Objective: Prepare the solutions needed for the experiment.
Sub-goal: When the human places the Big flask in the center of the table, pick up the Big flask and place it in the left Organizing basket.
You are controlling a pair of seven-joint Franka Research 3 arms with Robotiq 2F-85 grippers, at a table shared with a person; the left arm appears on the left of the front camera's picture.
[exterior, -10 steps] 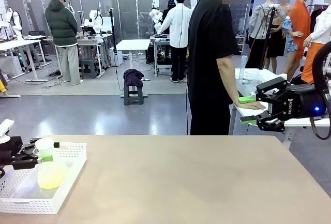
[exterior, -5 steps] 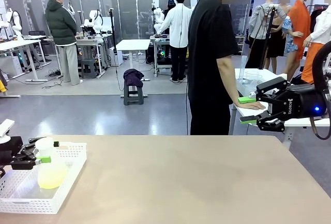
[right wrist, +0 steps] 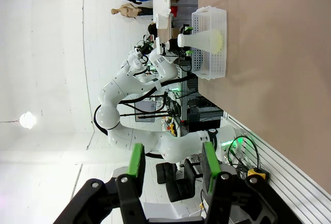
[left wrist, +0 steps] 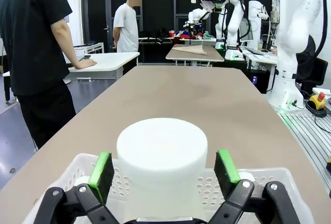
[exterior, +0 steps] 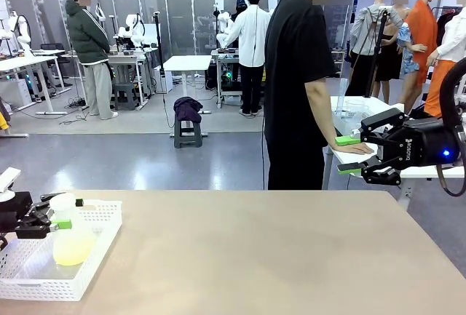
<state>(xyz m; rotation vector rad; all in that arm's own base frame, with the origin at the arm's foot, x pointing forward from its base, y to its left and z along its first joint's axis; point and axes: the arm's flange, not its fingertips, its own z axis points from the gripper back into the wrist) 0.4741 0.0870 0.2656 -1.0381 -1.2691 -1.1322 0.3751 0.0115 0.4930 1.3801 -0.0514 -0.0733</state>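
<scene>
My left end effector (exterior: 64, 213) sits at the near left corner of the worktop (exterior: 255, 257), its fingers spread wide on either side of the flask's white neck with a gap at each green pad (left wrist: 102, 168), gripping nothing. The conical flask (exterior: 70, 238) stands upright inside the white perforated basket (exterior: 95, 246), with the solutions (exterior: 71, 254) a shallow yellow-green layer in its base. Farther off, my right end effector (exterior: 353, 155) hangs above the worktop's far right edge, partly open and empty. Beyond it stands a person (exterior: 295, 75) in black.
</scene>
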